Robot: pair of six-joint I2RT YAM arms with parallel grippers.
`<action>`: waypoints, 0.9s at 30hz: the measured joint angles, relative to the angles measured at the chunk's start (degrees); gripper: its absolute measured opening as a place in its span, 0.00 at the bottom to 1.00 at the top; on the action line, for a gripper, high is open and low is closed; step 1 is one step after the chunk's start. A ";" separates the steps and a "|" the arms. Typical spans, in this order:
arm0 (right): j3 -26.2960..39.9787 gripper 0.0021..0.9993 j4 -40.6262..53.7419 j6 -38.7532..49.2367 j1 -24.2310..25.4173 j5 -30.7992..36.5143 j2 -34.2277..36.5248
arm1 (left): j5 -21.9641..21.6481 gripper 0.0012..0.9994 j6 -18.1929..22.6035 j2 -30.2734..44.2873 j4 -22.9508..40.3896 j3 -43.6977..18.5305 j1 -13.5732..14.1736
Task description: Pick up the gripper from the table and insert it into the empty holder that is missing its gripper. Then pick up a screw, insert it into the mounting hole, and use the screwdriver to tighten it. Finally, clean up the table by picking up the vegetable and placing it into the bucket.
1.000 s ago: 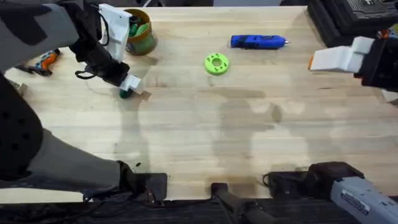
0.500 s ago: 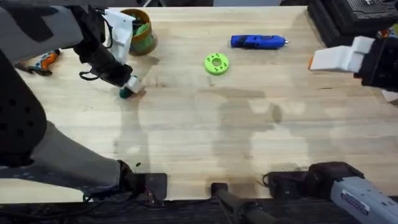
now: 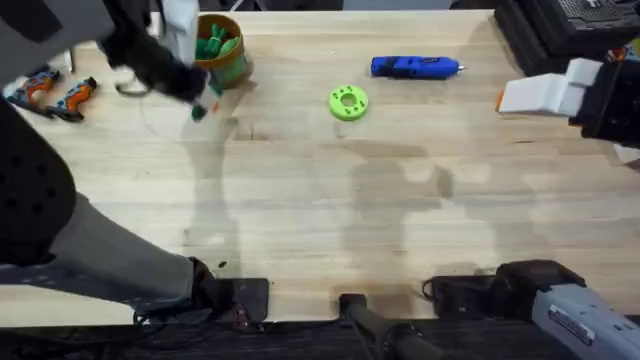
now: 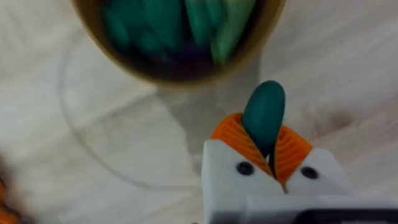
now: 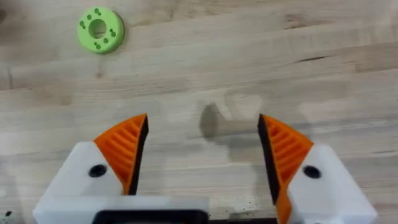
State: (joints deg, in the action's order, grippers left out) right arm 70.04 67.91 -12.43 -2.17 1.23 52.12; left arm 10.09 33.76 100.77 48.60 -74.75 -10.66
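The overhead camera sits above the arms' bases, looking down and forward across the wooden table point(image 3: 330, 230); the bases lie at six o'clock and the blue screwdriver point(image 3: 415, 67) towards one o'clock. The left wrist camera looks steeply down from very near, past the left gripper point(image 4: 266, 146), whose orange pads pinch the vegetable point(image 4: 263, 114), onto the bucket point(image 4: 180, 43) close ahead; the overhead view shares that bucket point(image 3: 222, 50) at about eleven o'clock. The right wrist camera looks down past the right gripper point(image 5: 202, 152), fingers spread wide, at bare planks and the lime-green disc point(image 5: 101, 28), which the overhead view shows near twelve o'clock point(image 3: 348, 102)
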 joint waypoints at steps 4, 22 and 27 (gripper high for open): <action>0.00 0.96 -0.02 0.00 0.00 0.00 0.00 | 5.68 0.02 -0.44 0.00 -3.33 -6.63 0.00; 0.00 0.96 -0.15 0.00 0.00 0.00 0.00 | 6.08 0.02 -12.77 5.21 -28.31 -9.41 0.35; 0.00 0.96 -0.13 0.00 0.00 0.01 0.00 | 4.50 0.02 -13.19 9.61 -32.41 -9.41 0.50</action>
State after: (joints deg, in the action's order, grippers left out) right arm 70.04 67.78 -12.43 -2.17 1.24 52.12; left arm 14.59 20.57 110.38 16.19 -84.16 -10.15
